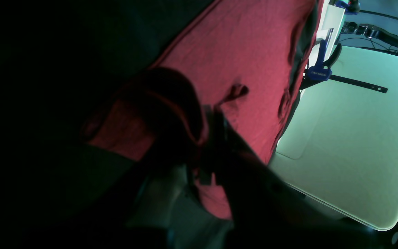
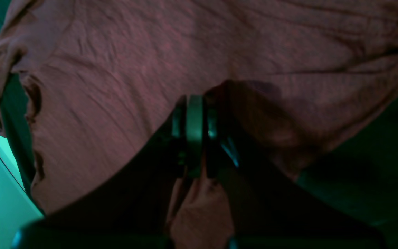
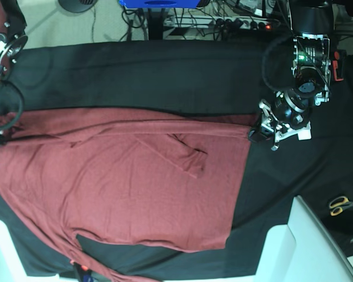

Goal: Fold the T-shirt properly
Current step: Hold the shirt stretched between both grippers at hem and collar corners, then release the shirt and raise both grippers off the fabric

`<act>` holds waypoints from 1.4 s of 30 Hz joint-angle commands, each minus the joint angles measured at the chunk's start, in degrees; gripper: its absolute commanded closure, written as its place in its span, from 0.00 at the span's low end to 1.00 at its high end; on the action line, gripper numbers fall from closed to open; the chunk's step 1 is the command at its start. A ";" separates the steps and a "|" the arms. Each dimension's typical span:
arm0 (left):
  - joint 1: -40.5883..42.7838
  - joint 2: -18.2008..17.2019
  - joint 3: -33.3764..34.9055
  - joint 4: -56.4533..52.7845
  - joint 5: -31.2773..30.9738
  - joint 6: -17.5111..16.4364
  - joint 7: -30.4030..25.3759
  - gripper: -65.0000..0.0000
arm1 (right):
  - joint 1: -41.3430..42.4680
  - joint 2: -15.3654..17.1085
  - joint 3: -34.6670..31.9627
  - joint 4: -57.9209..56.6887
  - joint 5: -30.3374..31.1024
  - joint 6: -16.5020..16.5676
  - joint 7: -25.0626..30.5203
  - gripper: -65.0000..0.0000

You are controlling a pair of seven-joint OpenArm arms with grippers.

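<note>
The brick-red T-shirt (image 3: 123, 194) lies spread across the black tablecloth (image 3: 165, 76), with one long sleeve (image 3: 176, 150) folded in over its body. At the shirt's upper right corner, my left gripper (image 3: 254, 134) is shut on the cloth. The left wrist view shows its dark fingers (image 1: 209, 138) pinching a lifted fold of the T-shirt (image 1: 240, 52). My right gripper (image 2: 195, 103) is shut on a bunched edge of the T-shirt (image 2: 133, 69). In the base view the right arm (image 3: 1, 47) sits at the far left edge and its fingertips are just inside the frame.
A white table (image 3: 317, 247) adjoins the cloth at the lower right, with yellow-handled scissors (image 3: 341, 204) beside it. A blue clamp (image 1: 320, 65) grips the table edge near the shirt. Cables and a power strip (image 3: 241, 20) run along the back.
</note>
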 commanded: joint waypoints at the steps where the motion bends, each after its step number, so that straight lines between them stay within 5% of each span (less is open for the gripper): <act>1: -0.71 -0.56 -0.09 0.73 -0.95 -0.66 -0.19 1.00 | 1.27 1.27 0.22 0.88 0.64 0.29 0.51 0.94; 7: -0.71 -0.56 -0.09 0.73 -0.95 -0.66 -0.19 1.00 | 1.27 1.27 0.31 1.41 0.90 0.73 0.59 0.52; 9: -0.71 -0.56 -0.09 0.73 -0.95 -0.66 -0.19 1.00 | 1.27 1.09 0.31 1.85 1.34 1.26 2.18 0.46; 11: -0.71 -0.47 -0.36 0.82 -0.95 -0.66 -0.19 1.00 | 0.83 0.92 0.31 2.73 3.10 3.28 3.76 0.47; 15: -0.89 -0.56 -0.44 1.34 -0.95 -0.66 -0.19 0.83 | -2.07 0.92 -0.13 6.59 7.23 9.61 3.67 0.47; 19: -1.15 -0.47 -0.44 1.78 -0.95 -0.74 -0.01 0.70 | -4.44 -0.22 -0.13 13.19 7.41 16.20 -2.92 0.47; 30: -1.41 -0.38 -0.44 3.45 -0.95 -0.66 -0.10 0.51 | -9.28 -2.42 -0.21 18.90 7.41 18.14 -6.44 0.47; 35: -1.68 0.50 -0.44 6.35 -0.95 -0.83 0.08 0.51 | -9.72 -2.51 -0.74 19.78 7.41 18.49 -10.92 0.47; 39: 2.89 -1.52 -0.44 10.66 -0.95 -0.57 -0.10 0.53 | -15.17 -2.60 -9.27 29.19 7.32 22.18 -10.66 0.55; 42: 8.26 -4.34 -0.97 11.54 -0.39 -0.66 -0.19 0.75 | -20.88 -2.16 -17.97 38.86 7.32 23.15 -8.64 0.73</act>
